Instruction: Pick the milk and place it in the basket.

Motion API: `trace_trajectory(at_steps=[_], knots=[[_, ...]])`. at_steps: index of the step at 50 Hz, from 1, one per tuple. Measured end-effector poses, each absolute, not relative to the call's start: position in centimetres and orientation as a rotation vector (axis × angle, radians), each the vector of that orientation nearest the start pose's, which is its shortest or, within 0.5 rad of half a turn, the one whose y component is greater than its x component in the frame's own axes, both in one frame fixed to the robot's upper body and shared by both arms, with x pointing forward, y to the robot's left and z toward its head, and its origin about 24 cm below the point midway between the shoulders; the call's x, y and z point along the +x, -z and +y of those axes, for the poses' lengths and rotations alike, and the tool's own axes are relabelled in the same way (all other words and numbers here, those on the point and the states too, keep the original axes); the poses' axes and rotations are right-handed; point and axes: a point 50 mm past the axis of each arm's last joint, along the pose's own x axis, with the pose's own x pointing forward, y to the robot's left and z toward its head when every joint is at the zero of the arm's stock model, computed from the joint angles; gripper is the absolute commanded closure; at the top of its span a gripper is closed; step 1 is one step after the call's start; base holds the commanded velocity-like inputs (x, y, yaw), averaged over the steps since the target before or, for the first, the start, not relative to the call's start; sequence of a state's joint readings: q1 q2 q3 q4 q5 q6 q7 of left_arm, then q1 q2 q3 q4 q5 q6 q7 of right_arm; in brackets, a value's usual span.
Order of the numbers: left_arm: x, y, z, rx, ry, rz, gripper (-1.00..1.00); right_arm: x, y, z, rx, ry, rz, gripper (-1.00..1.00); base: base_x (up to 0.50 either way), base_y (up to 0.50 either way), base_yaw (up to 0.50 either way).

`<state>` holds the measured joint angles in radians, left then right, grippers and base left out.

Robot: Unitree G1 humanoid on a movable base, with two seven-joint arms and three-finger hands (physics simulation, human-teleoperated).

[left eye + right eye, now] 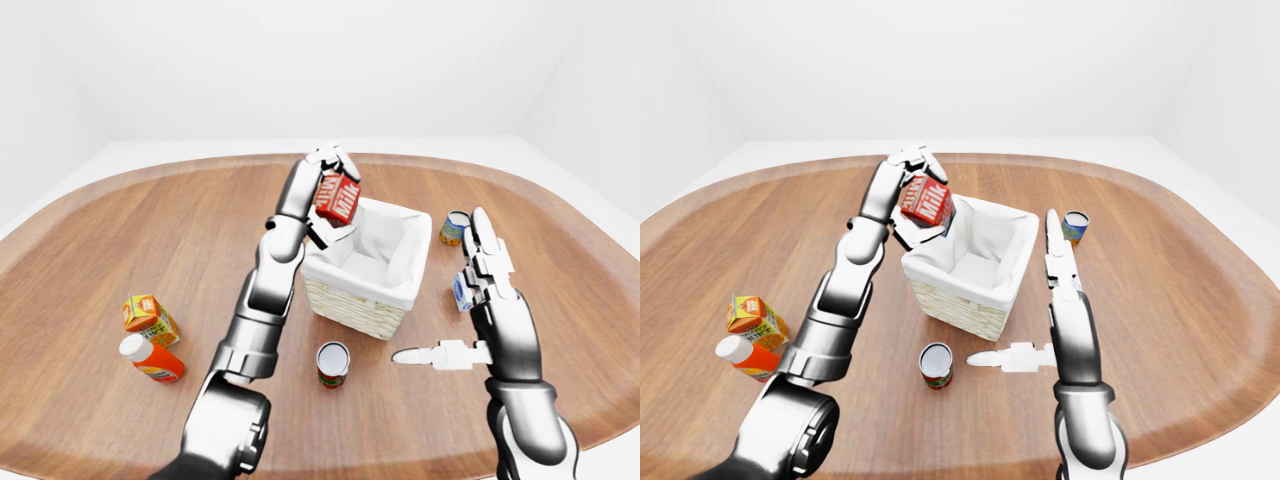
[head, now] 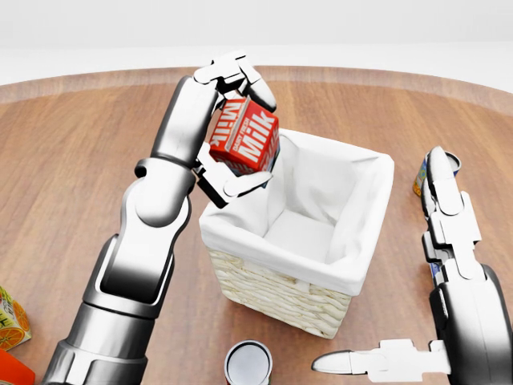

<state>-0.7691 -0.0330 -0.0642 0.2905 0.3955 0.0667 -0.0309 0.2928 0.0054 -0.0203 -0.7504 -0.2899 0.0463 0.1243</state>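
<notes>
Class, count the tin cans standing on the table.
2: one can below the basket in the left-eye view, another can to its upper right. Others may hide behind the right arm.

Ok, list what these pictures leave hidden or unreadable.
- Small blue-white item, left-eye view: mostly behind the right hand; too small to identify.
- Orange carton, head view: cut by the left edge.
- Basket floor near the milk: hidden in the head view by the liner folds and the left hand.
- Can beyond the basket: label too small to read.
</notes>
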Motion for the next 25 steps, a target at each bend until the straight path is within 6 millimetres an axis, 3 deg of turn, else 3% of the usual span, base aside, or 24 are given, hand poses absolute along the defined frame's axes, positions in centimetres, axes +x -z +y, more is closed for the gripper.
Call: trace_trajectory(at_steps=[25], knots=[[36.38, -18.94, 4.98, 0.434, 0.225, -0.401, 1.0, 17.81, -14.66, -16.31, -0.338, 0.047, -0.386, -1.0, 0.0, 0.0, 0.0]])
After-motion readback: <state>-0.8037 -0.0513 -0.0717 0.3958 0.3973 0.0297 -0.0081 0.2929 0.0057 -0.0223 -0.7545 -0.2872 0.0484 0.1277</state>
